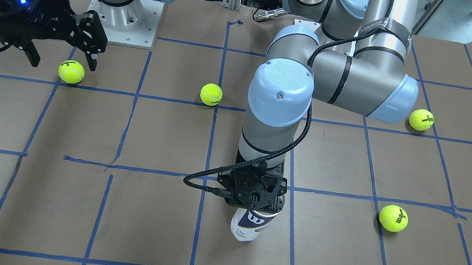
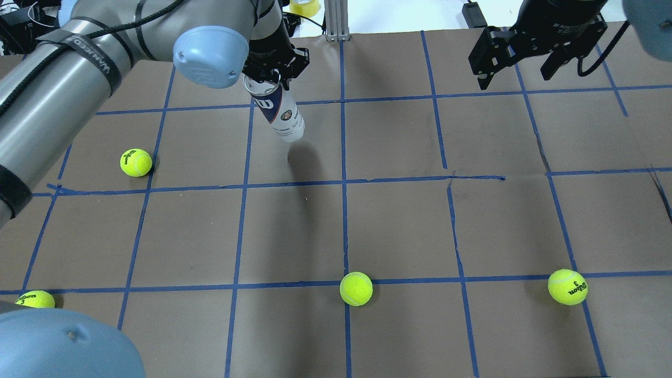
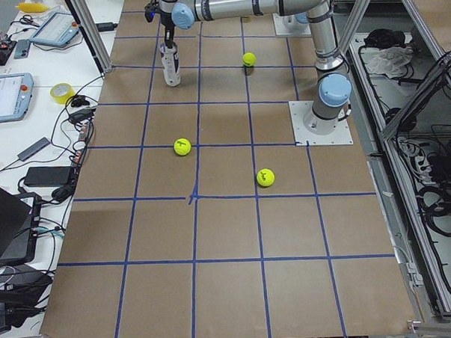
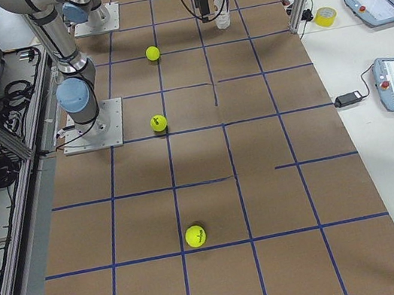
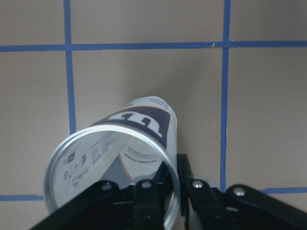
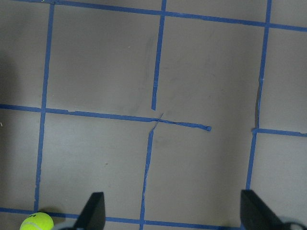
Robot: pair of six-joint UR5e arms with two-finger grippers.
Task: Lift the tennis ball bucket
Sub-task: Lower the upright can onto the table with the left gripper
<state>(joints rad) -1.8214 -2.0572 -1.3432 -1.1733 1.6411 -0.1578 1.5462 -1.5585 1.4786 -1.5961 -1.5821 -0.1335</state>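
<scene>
Near the bench's (image 2: 399, 226) far edge, the left gripper (image 1: 254, 200) fingers are pinching the tennis ball bucket's (image 1: 247, 226) rim, probably about to release it; next, open. The right gripper (image 2: 517, 76) fingers are hanging open.

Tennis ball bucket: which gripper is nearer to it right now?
Left. The left gripper grips the tennis ball bucket at its open top rim; the right gripper hangs open far across the table, touching nothing.

W on tennis ball bucket (image 1: 250, 226), Wilson 3 on ball (image 1: 393, 218)
</scene>
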